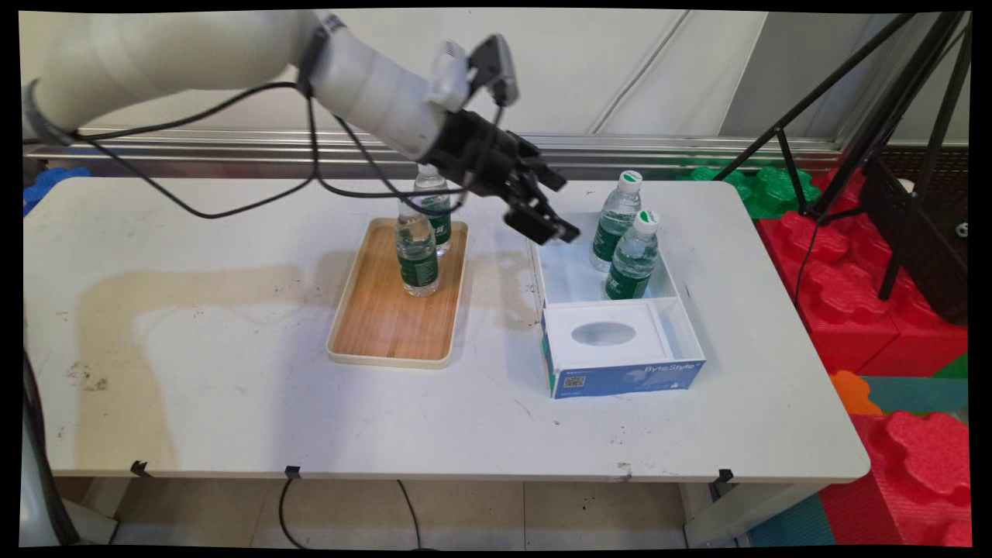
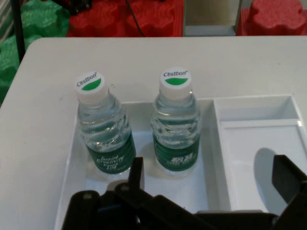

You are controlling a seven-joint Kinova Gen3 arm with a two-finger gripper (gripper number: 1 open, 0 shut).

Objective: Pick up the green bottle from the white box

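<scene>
A: Where is the gripper (image 1: 542,221) hanging?

B: Over the far-left corner of the white box (image 1: 612,310), fingers spread, carrying nothing.

A: And the bottles?

B: Two bottles (image 2: 175,124) are standing inside the box's far compartment; two more are standing on the wooden tray (image 1: 391,325) left of the box.

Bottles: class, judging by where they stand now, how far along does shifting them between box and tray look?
Done: two bottles stand on the wooden tray, so half sit at each place; the direction cannot be told. In hand: nothing; the end effector hangs open and empty near the white box. Left: two capped bottles stand upright in the box.
</scene>
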